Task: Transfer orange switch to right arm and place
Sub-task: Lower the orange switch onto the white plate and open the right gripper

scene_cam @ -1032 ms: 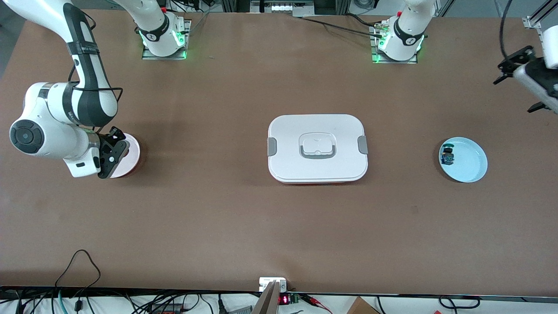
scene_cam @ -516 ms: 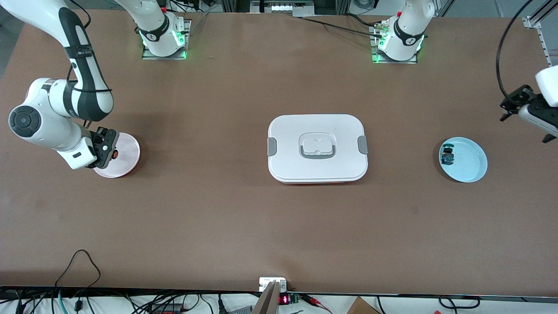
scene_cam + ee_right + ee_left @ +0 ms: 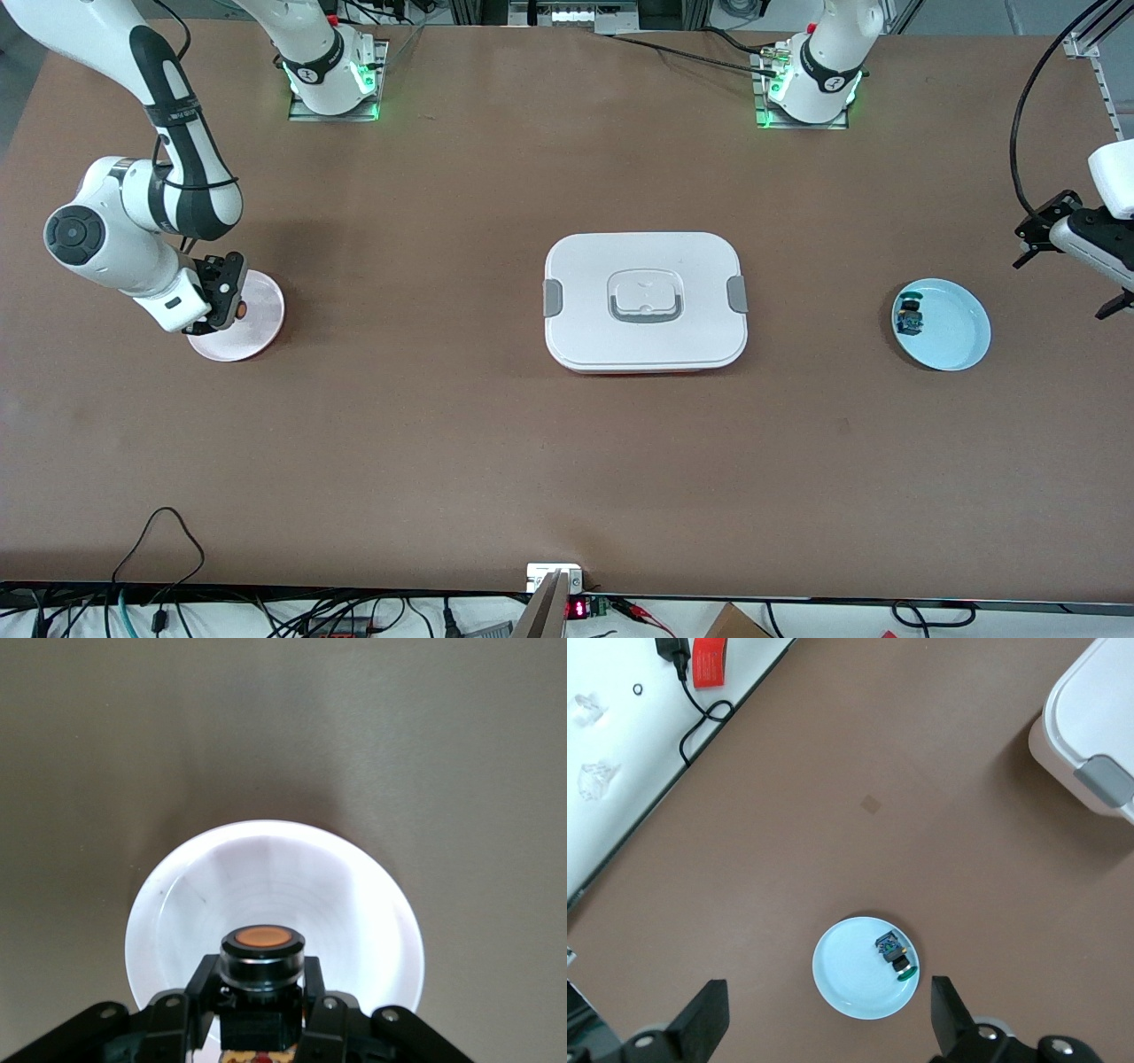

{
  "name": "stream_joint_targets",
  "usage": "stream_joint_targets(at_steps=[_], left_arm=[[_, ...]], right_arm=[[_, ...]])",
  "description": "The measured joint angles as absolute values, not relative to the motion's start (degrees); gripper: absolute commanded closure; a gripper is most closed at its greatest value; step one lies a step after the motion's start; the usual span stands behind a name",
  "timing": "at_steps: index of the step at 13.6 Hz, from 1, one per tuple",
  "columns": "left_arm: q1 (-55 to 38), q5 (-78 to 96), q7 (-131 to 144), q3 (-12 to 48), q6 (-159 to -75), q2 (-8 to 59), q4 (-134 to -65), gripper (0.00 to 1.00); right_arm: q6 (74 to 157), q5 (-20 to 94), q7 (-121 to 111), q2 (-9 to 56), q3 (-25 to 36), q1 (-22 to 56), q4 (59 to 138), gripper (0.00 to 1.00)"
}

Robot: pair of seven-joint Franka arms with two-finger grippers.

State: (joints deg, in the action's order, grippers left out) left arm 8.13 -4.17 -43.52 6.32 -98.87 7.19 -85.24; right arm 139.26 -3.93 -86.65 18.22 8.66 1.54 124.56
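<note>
My right gripper (image 3: pixel 226 299) is shut on the orange switch (image 3: pixel 240 310), a black body with an orange round cap. It holds the switch low over the pink plate (image 3: pixel 264 310) at the right arm's end of the table. In the right wrist view the switch (image 3: pixel 262 950) sits between the fingers (image 3: pixel 199 985), cap toward the camera. My left gripper (image 3: pixel 1061 285) is open and empty, up in the air beside the light blue plate (image 3: pixel 952 332). The left wrist view shows its wide-apart fingers (image 3: pixel 704 1019) either side of that plate (image 3: pixel 850 983).
A similar small switch with a teal cap (image 3: pixel 909 316) lies in the blue plate; it also shows in the left wrist view (image 3: pixel 896 955). A closed white box with grey latches (image 3: pixel 645 301) stands at the table's middle. Cables lie past the table's front edge.
My right gripper has turned and shifted slightly over the pink plate, still holding the orange switch. My left gripper has come down toward the blue plate's side.
</note>
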Motion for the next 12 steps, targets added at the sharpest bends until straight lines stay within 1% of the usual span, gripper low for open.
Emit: stream_joint_targets(at_steps=[4, 8, 10, 11, 12], left_arm=[[7.48, -2.09, -25.74, 5.88, -98.0, 6.87, -85.97, 0.0], [4.13, -1.15, -11.27, 5.9, -95.17, 6.02, -86.39, 0.0], [2.72, -1.03, -8.38, 5.91, -94.24, 5.31, -86.53, 0.0], [2.38, -1.02, -7.99, 5.91, -94.11, 5.11, -86.67, 0.0], [2.31, -1.02, -7.88, 5.88, -94.09, 5.04, -86.82, 0.0]], right_arm=[[144.44, -4.04, -90.99, 18.72, 8.65, 0.96, 127.22, 0.97], [146.5, -4.07, -92.58, 19.92, 8.66, -0.12, 127.98, 0.96], [146.76, -4.07, -92.63, 20.42, 8.65, -0.19, 128.37, 0.93], [146.96, -4.08, -92.63, 20.62, 8.64, -0.19, 128.64, 0.93], [147.41, -4.08, -92.68, 20.8, 8.63, -0.19, 128.98, 0.89]])
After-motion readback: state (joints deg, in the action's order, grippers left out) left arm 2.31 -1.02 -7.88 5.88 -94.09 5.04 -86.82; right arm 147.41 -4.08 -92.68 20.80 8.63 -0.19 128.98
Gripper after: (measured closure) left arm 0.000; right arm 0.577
